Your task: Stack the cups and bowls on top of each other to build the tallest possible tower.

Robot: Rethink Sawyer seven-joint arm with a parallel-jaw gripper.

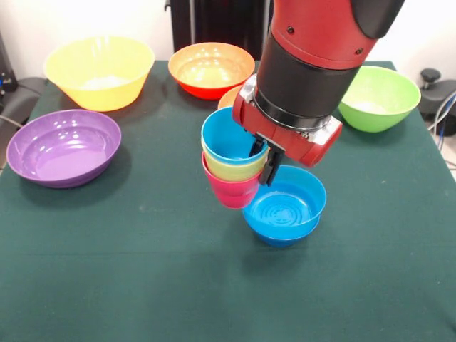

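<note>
Three cups are nested into one stack: light blue cup point(226, 135) on top, yellow cup point(231, 171) in the middle, pink cup point(231, 192) at the bottom. My gripper point(262, 160) is shut on the stack's right rim, one finger inside the light blue cup and one finger point(271, 169) outside. The stack leans toward the camera; it hangs clear of the table. Right beside it sits a small blue bowl point(285, 205), apparently nested in a darker blue one point(281, 239). The arm hides the table behind the stack.
A large yellow bowl point(100, 71) and a purple bowl point(64, 146) stand at the left. An orange bowl point(211, 69) is at the back, with a second orange bowl point(229, 96) partly hidden by the arm. A lime green bowl point(377, 96) stands at the right.
</note>
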